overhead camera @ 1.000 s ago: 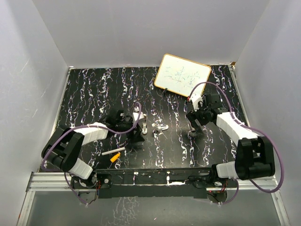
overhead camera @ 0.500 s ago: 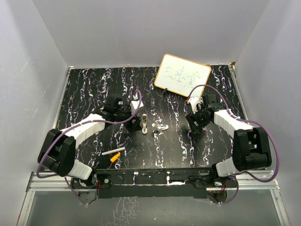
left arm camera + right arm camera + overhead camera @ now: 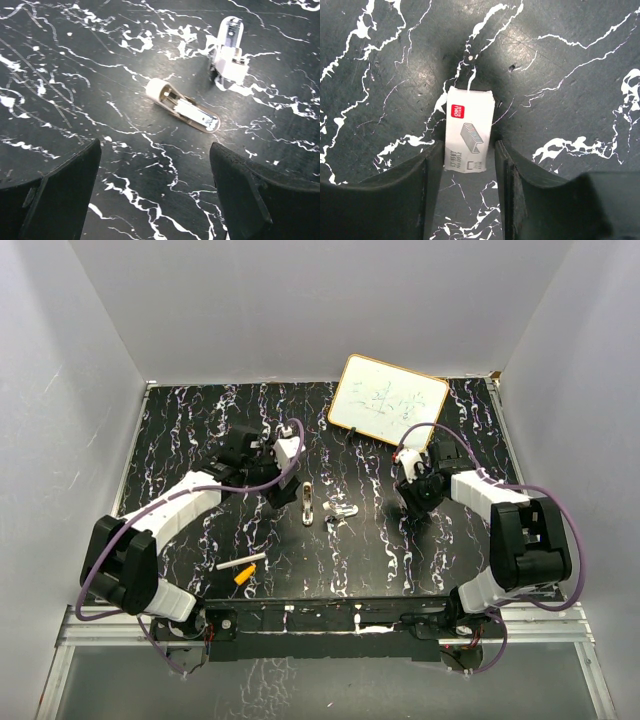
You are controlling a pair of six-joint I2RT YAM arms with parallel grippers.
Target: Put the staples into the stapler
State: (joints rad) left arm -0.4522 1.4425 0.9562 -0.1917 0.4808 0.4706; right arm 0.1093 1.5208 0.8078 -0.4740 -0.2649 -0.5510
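From above: the stapler (image 3: 307, 506) lies flat at mid-table on the black marbled table (image 3: 200, 420). What looks like its other white-and-grey part (image 3: 340, 511) is just beside it, not touching. The left gripper (image 3: 281, 492) stands just to their left. The right gripper (image 3: 415, 504) is well apart on the right, below a whiteboard (image 3: 387, 400).

Left wrist: the dark fingers (image 3: 55, 195) are spread wide and hold nothing. Both stapler parts sit ahead of the gap, the slim white-capped one nearer.

Right wrist: the fingers (image 3: 520, 195) have narrowed around a small white staple box (image 3: 469, 130), one at each long side. Whether they actually pinch it cannot be told.

The stapler is probably very light, stiff, smooth plastic (likely to skid on this glossy top), with a hinge that may flop. It is best taken across its narrow sides near the capped end. The card box would crush, so a gentle squeeze suits it.
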